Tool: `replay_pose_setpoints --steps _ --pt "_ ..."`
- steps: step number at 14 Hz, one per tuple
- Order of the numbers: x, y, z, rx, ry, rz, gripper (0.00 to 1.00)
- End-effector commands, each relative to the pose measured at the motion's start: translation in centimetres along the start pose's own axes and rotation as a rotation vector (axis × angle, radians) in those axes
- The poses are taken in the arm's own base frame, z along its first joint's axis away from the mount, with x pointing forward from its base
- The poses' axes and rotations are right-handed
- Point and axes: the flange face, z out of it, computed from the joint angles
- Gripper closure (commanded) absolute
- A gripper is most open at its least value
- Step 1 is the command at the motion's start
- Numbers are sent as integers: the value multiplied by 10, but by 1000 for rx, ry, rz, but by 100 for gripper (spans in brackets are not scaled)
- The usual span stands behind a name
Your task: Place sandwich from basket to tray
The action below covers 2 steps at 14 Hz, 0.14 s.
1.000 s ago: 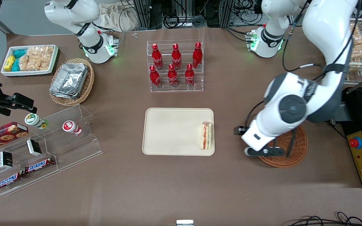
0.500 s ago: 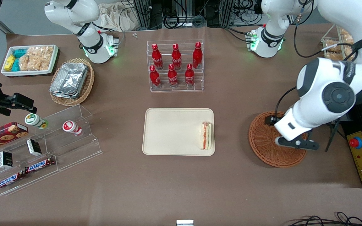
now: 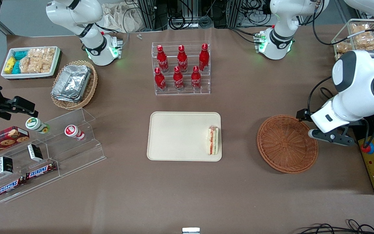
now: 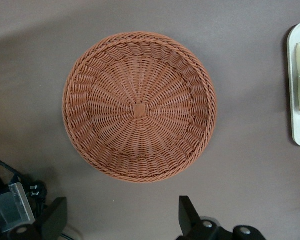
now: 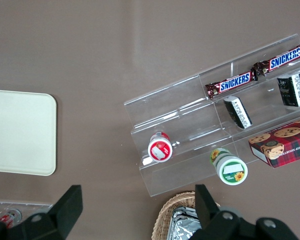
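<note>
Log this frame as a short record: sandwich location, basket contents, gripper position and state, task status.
sandwich: lying on the tray, at its edge nearest the basket
basket: nothing in it
gripper: open, holding nothing, above the table beside the basket, toward the working arm's end
task status: sandwich is on the tray; placement looks done

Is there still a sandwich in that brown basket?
No, the basket holds nothing; the sandwich lies on the tray, and the open gripper hangs beside the basket.
</note>
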Motion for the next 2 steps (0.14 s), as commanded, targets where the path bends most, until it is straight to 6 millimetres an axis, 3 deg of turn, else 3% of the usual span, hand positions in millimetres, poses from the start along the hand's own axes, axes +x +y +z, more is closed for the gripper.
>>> replay_pose_setpoints --steps 1,2 --pt "9 6 -14 -1 29 19 0" --pt "16 9 -22 2 43 24 0"
